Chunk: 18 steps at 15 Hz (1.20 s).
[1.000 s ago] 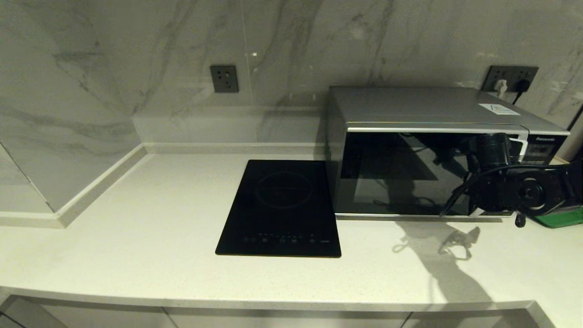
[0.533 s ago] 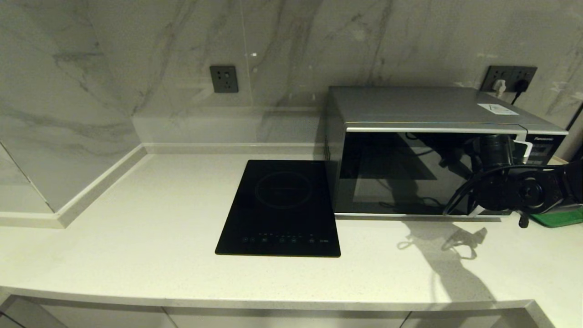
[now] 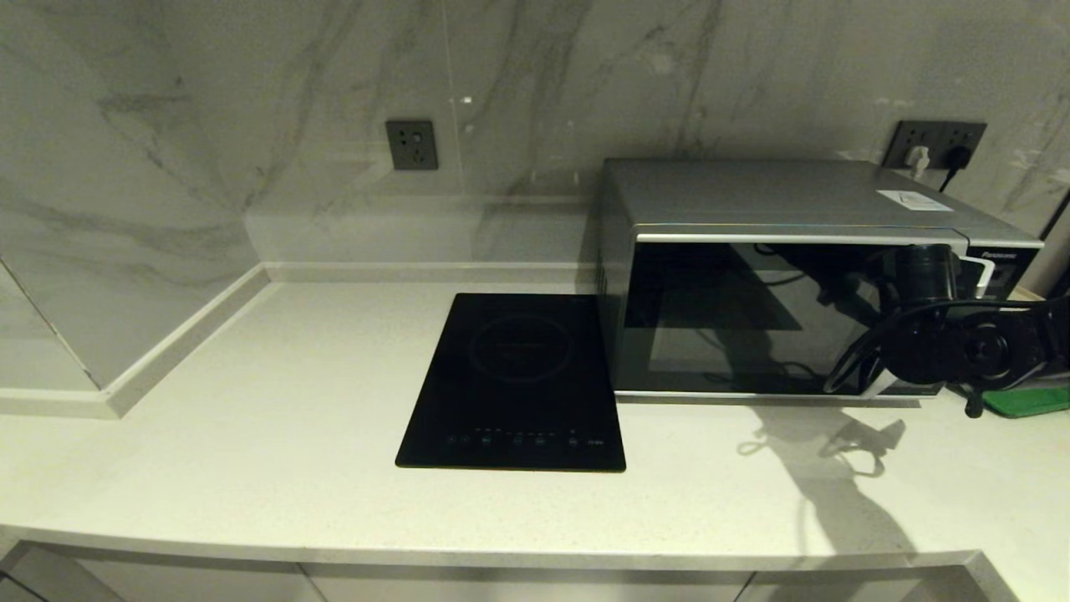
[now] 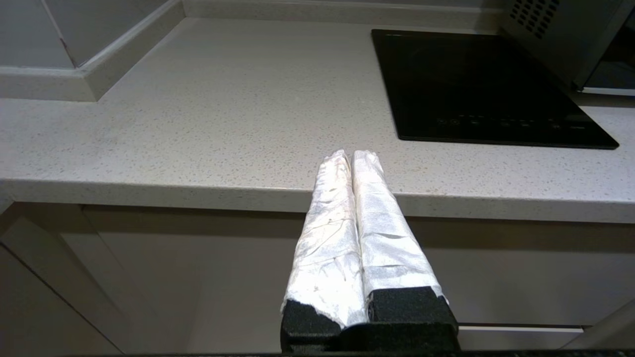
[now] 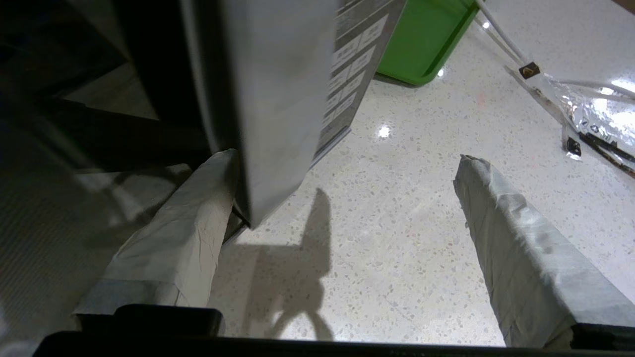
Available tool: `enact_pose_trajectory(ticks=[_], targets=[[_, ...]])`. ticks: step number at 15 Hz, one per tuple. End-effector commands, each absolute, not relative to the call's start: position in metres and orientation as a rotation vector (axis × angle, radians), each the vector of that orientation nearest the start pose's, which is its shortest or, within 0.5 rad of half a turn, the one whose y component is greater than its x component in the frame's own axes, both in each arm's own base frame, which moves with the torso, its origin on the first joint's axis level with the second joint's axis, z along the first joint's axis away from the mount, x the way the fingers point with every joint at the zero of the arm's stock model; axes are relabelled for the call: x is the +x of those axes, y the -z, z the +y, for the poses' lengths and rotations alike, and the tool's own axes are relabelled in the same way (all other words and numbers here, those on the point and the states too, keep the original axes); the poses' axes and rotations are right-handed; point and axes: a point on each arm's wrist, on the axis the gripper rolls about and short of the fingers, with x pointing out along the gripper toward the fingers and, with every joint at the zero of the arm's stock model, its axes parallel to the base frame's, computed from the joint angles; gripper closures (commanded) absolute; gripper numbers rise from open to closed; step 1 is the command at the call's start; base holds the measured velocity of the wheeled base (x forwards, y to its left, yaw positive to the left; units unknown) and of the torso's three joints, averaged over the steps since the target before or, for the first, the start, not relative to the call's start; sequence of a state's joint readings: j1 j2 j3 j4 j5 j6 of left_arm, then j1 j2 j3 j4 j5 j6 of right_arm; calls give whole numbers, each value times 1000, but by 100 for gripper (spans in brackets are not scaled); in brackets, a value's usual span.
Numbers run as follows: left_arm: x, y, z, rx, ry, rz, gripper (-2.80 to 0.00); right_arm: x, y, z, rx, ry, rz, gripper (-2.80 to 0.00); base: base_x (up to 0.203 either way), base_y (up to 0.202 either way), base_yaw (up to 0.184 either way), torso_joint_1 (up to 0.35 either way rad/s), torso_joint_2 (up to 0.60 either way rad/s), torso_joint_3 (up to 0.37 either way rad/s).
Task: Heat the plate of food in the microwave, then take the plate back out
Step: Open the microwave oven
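1. The microwave (image 3: 777,276) stands at the back right of the countertop (image 3: 251,435) against the wall, its dark glass door looking shut.
2. The right gripper (image 5: 342,183) is at the door's handle side, fingers spread wide; one finger (image 5: 183,238) lies against the silver handle (image 5: 278,99), the other clear of it.
3. The plate of food is not visible.
4. A green tray (image 5: 426,34) lies just right of the microwave, a black induction hob (image 3: 514,380) just left.
5. The left gripper (image 4: 353,154) hangs before the countertop's front edge, fingers pressed together.
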<state>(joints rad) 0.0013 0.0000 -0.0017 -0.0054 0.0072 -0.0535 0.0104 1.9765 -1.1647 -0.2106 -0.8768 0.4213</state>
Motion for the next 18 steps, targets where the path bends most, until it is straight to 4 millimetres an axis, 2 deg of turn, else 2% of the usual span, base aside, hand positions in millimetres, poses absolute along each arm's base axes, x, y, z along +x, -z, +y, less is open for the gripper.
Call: enact_pose_trajectory(ticks=[1, 10, 14, 18], targets=[[-23, -77, 0, -55, -9, -7, 0, 369, -154, -15, 126, 951, 349, -280, 0, 0, 0, 0, 0, 0], [-23, -77, 0, -54, -9, -8, 0, 365, -153, -20, 137, 1009, 328, -280, 0, 0, 0, 0, 0, 0], [-23, -77, 0, -54, -9, -8, 0, 346, -152, -19, 144, 1022, 335, -280, 0, 0, 0, 0, 0, 0], [-23, -77, 0, -55, -9, -8, 0, 322, -161, -18, 165, 1021, 321, -280, 0, 0, 0, 0, 0, 0]])
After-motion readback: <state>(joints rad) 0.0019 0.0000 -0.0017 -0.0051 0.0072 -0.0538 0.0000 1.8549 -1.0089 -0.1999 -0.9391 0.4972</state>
